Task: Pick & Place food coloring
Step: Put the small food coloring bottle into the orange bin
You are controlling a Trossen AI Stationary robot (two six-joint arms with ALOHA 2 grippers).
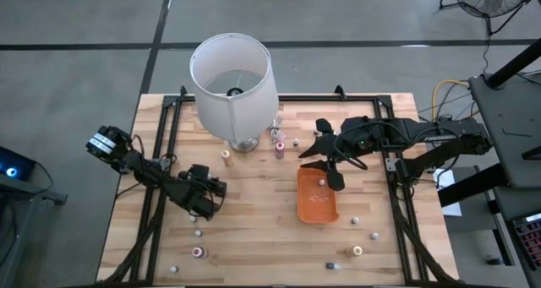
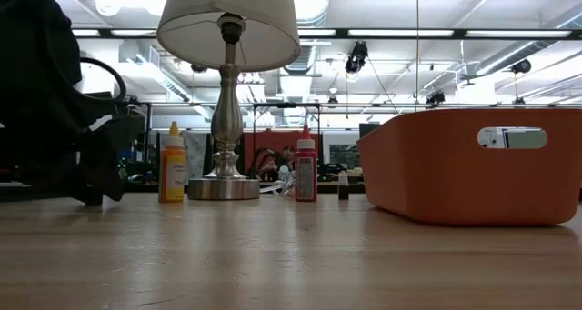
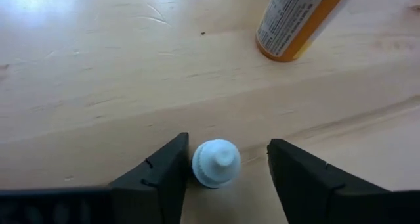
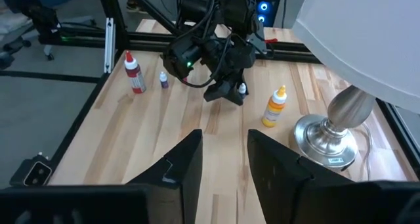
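A tiny food coloring bottle with a white cap (image 3: 216, 162) stands upright on the wooden table between the fingers of my left gripper (image 3: 226, 168), which is open and slants down at it near the table's left side (image 1: 203, 199). Other small bottles stand scattered: an orange one (image 1: 226, 155), a red one (image 1: 279, 149), and several near the front edge (image 1: 199, 252). My right gripper (image 1: 331, 160) hangs open above the far end of the orange tray (image 1: 317, 208), with nothing between its fingers (image 4: 224, 161). My left gripper has one finger (image 3: 172, 168) close against the side of the white cap (image 3: 197, 165); whether it touches, I cannot tell. The other finger (image 3: 292, 168) stands clear of the bottle. The fingers slant down from above, and the bottle stands on the table.
A lamp with a big white shade (image 1: 232, 73) and metal foot (image 2: 225, 187) stands at the back middle. The orange bottle (image 3: 295, 20) stands just beyond my left gripper. A black frame (image 1: 169, 119) runs along the table's sides.
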